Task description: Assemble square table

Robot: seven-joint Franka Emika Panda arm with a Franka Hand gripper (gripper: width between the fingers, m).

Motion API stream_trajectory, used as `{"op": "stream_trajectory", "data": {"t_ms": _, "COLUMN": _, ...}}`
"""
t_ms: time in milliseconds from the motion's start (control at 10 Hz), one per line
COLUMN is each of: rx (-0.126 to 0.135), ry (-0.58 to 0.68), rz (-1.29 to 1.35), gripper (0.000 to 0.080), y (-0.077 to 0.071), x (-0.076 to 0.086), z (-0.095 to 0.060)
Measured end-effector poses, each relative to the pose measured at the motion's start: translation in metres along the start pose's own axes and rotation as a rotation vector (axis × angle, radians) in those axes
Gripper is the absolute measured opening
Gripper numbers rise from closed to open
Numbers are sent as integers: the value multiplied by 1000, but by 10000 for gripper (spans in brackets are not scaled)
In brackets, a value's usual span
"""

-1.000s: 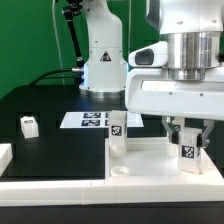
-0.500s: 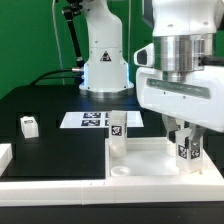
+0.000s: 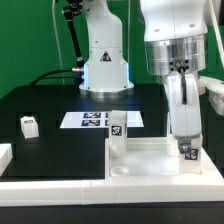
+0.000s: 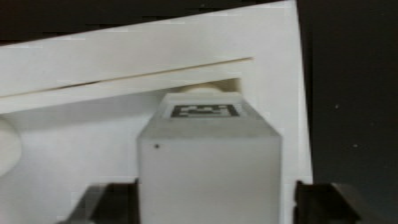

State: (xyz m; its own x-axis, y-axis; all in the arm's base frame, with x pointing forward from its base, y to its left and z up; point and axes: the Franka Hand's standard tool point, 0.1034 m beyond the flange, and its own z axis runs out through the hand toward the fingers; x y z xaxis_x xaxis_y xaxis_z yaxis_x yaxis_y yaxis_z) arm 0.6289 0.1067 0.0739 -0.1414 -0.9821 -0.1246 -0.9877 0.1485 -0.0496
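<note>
Now your tool (image 3: 187,143) straddles a block leg (image 3: 187,153) standing in the square table's (image 3: 150,160) corner socket, fingers (image 4: 111,205) apart, clear of its sides. Leg-seating is still under way; another leg (image 3: 117,128) stands at its far corner. Stay at this leg, turn back, then grip it again to screw it further.

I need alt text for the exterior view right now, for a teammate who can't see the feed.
The gripper hangs over a tagged white leg standing at the tabletop's corner on the exterior view's right. A second leg stands at its back corner, a third leg lies loose on the black table, and the marker board lies behind.
</note>
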Motion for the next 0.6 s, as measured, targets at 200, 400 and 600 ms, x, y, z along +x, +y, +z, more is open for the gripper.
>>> {"op": "stream_trajectory", "data": {"t_ms": 200, "rx": -30, "ry": 53, "rz": -253, "gripper": 619, "y": 6, "x": -5, "z": 2}}
{"op": "stream_trajectory", "data": {"t_ms": 400, "rx": -20, "ry": 66, "rz": -617, "gripper": 644, "y": 3, "x": -17, "z": 1}}
{"op": "stream_trajectory", "data": {"t_ms": 600, "rx": -26, "ry": 70, "rz": -723, "gripper": 648, "y": 2, "x": -12, "z": 1}}
